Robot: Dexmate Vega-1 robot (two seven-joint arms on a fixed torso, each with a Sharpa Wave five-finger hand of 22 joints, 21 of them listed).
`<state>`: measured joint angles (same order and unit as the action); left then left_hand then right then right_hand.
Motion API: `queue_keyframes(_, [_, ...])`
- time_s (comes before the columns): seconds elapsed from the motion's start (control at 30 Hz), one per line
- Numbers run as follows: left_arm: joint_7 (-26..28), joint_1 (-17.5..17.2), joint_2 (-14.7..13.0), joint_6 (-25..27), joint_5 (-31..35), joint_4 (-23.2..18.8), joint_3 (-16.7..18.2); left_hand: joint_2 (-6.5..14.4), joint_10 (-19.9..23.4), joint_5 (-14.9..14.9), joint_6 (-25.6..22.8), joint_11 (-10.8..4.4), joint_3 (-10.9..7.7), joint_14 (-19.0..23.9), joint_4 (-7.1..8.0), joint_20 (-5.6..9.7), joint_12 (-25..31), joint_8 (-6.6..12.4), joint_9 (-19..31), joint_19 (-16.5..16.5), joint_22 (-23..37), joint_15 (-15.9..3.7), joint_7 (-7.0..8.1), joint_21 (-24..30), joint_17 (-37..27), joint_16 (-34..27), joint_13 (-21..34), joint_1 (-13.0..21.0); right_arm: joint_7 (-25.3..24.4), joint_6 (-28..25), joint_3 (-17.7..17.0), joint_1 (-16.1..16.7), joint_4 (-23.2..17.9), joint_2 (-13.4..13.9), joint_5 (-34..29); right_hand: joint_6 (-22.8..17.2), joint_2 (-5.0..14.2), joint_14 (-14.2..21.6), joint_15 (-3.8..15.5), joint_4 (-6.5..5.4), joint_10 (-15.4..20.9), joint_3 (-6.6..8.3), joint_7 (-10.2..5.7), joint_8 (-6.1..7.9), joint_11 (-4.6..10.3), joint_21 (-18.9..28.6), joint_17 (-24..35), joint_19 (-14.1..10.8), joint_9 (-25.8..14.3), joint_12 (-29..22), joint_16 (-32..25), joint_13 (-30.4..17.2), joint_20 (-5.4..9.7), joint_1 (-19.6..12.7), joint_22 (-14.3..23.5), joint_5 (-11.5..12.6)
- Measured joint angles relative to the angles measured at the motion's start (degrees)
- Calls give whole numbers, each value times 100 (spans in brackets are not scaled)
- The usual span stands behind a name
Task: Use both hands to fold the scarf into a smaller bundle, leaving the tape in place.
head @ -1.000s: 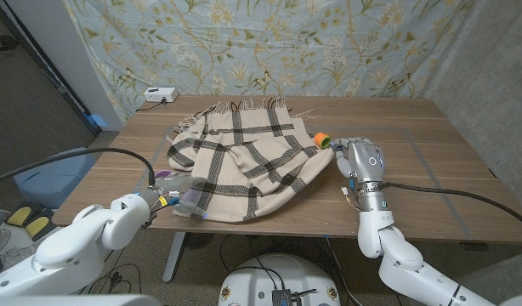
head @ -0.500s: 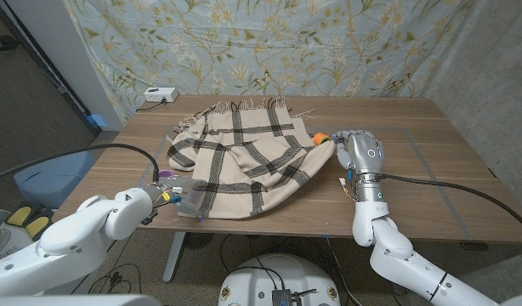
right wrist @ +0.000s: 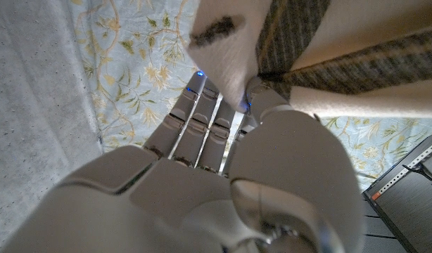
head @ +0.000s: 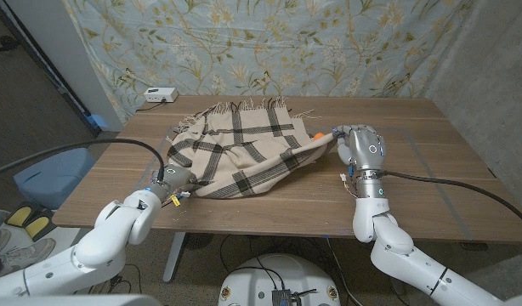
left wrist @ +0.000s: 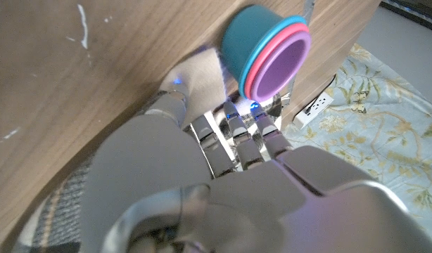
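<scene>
1. A floral curtain (head: 269, 42) hangs across the room behind the wooden table (head: 431, 170), which is the one work surface.
2. One plaid scarf (head: 244, 149) lies bunched on the table, fringe toward the curtain; it serves as landmark.
3. Two robot hands work it. The right hand (head: 361, 149) is at the scarf's right corner, and the right wrist view shows cloth pinched between thumb and fingers (right wrist: 202, 119).
4. The left hand (head: 172, 180) is at the scarf's near left edge; its fingers (left wrist: 237, 140) are partly open at the cloth, not yet gripping it.
5. One white box (head: 160, 94) sits on the table beyond the scarf's left side, near the curtain.
6. One stack of small cups (left wrist: 269, 53), teal, pink and purple, lies just beside the left fingertips.
7. One small orange object (head: 318, 134) shows at the scarf's right corner, behind the lifted edge.
</scene>
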<state>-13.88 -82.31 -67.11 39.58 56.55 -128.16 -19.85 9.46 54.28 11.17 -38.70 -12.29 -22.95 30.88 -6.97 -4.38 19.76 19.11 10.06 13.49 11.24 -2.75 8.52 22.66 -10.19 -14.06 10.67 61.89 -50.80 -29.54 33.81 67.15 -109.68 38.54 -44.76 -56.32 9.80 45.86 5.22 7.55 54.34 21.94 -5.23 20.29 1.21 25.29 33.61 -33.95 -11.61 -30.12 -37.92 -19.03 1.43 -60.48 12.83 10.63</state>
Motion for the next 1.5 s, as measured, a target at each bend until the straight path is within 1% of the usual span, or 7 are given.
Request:
queue_keyframes(0.1, [417,25,48,-105,-115,245,-161,59,132,12,-198,91,-94,346,129,-12,64,3,1,66,11,-35,-138,46,-11,-36,83,-61,-20,11,-8,-2,-9,14,0,-20,0,0,0,0,0,0,-20,-16,0,39,0,20,0,0,22,-18,20,0,-6,0])
queue_keyframes(0.33, [1655,-336,127,-814,-1040,534,123,154,139,218,-960,516,-126,620,428,-53,114,17,7,107,39,-62,-837,90,-63,-36,97,-368,-81,30,-59,-4,-20,22,0,-19,0,0,0,-15,0,16,-20,-16,0,40,20,19,1,-20,44,-26,20,0,-5,0])
queue_keyframes(0.5, [2431,-806,271,-1518,-1815,736,728,75,182,352,-1149,550,-158,672,460,-45,168,191,303,136,38,-71,-865,129,-62,-12,350,-337,-225,80,-115,8,-20,5,46,-16,0,0,0,-15,-22,16,-25,-18,23,40,28,50,1,-43,50,-53,51,0,-5,0])
queue_keyframes(0.63, [3171,-1082,402,-2286,-2566,825,1190,-5,509,408,-1334,294,-157,682,461,-45,182,213,332,136,38,-61,-680,129,-63,15,395,-372,-386,143,-192,36,3,-42,116,-46,0,0,0,-15,-22,16,-55,-21,22,40,28,49,4,-44,65,-71,51,0,-5,0])
queue_keyframes(0.8, [3615,-1282,634,-3157,-3266,915,1834,-14,521,459,-1333,295,-181,682,484,-45,199,213,336,136,38,-62,-680,151,-62,33,440,-365,-661,320,-309,83,33,-115,268,-46,0,0,0,-15,-22,16,-55,-21,22,40,27,81,2,-44,103,-80,19,0,-5,5])
queue_keyframes(1.07, [3413,-1210,1129,-4835,-4543,1233,2415,-6,547,552,-1333,316,-183,761,487,-21,211,213,339,282,64,-83,-680,217,-90,32,532,-344,-1035,660,-547,194,76,-245,460,-46,0,0,0,-37,-21,38,-55,-38,22,88,53,81,-30,-86,128,-106,19,0,-5,41])
queue_keyframes(1.5, [1910,-460,1628,-7330,-6590,1837,2323,-56,632,707,-1333,289,-242,966,512,68,291,213,345,433,91,-105,-680,318,-115,32,700,-287,-1247,1500,-1214,486,98,-790,330,-45,-1,51,10,-54,-21,20,-54,-42,22,121,107,122,-66,-133,139,-159,61,0,-4,66])
